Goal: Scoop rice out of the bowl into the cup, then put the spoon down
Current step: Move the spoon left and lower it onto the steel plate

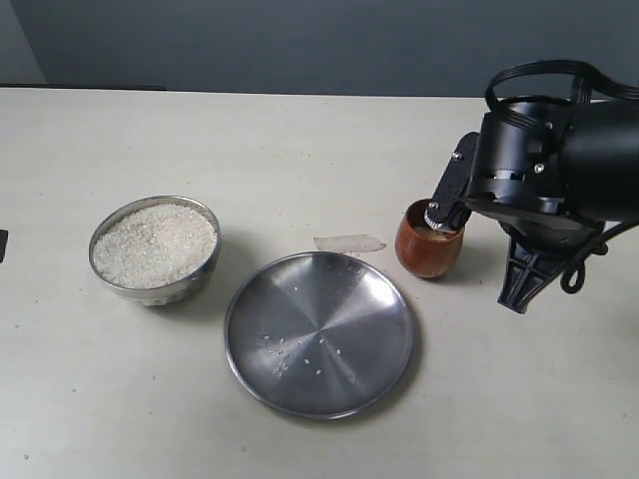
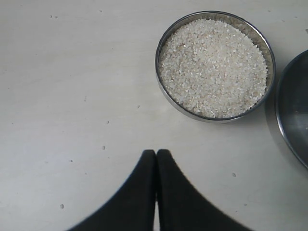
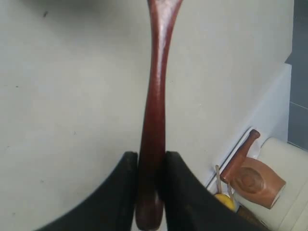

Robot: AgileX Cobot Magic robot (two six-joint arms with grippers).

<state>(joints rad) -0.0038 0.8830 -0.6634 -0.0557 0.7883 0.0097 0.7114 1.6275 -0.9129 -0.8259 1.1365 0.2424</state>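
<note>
Nearest, the steel plate [image 1: 349, 299] holds stray grains [image 1: 283, 351], and at its two o'clock the right gripper [image 3: 150, 158], clamped on the spoon [image 3: 156, 96], hovers beside the cup [image 1: 429, 251], whose narrow mouth could let a tilted spoonful miss; left gripper [image 2: 156, 155] closed, empty.

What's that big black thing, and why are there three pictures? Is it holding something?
That black thing is a robot arm; there are two. One picture looks at the table. The other two come from cameras on the arms' wrists. There's a bowl full of rice, a flat plate, and a wooden cup. The right pincher squeezes a wooden spoon by its handle, close to the cup. The left pincher is shut and empty, near the bowl.
</note>
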